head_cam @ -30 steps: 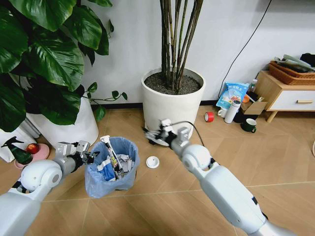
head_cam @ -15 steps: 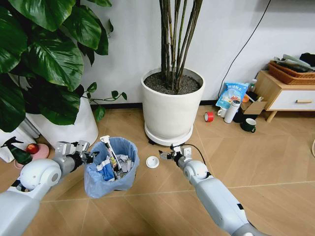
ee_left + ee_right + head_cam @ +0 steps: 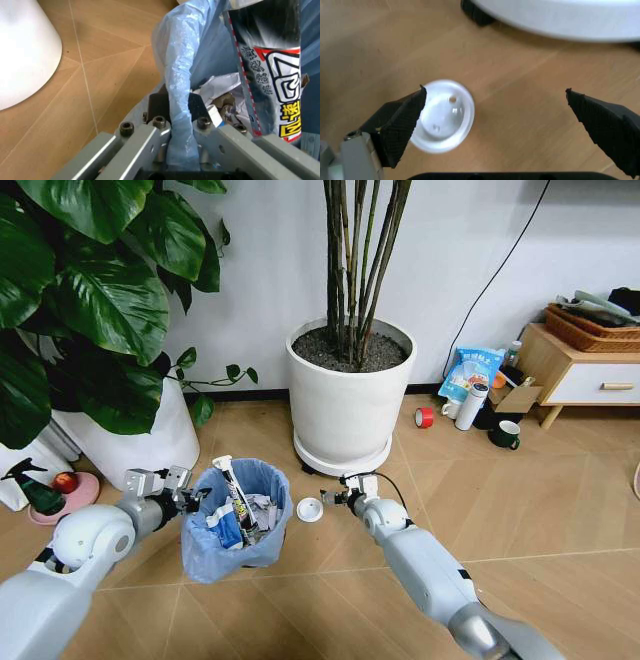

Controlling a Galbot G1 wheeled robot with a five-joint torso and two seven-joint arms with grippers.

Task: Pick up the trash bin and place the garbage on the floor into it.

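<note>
The trash bin (image 3: 237, 525), covered by a crinkled light-blue bag, stands low on the herringbone floor (image 3: 520, 510). My left gripper (image 3: 190, 498) is shut on its rim; in the left wrist view the fingers (image 3: 150, 137) clamp the blue bag edge (image 3: 177, 93). Inside lie a blue-white wrapper (image 3: 272, 71) and crumpled paper (image 3: 217, 84). A small white round lid (image 3: 310, 509) lies on the floor right of the bin. My right gripper (image 3: 334, 496) hovers low beside it, open; in the right wrist view the lid (image 3: 442, 116) sits by one finger (image 3: 400, 120).
A large white plant pot (image 3: 350, 395) on a wheeled base stands just behind the lid. Another white pot (image 3: 140, 435) with big leaves is at the left. A red tape roll (image 3: 425, 417), cups, bottles and a wooden cabinet (image 3: 580, 370) are at the right.
My right arm came down from beside the pot to just above the floor by the white lid. The left gripper and the bin shifted slightly toward the lid.
</note>
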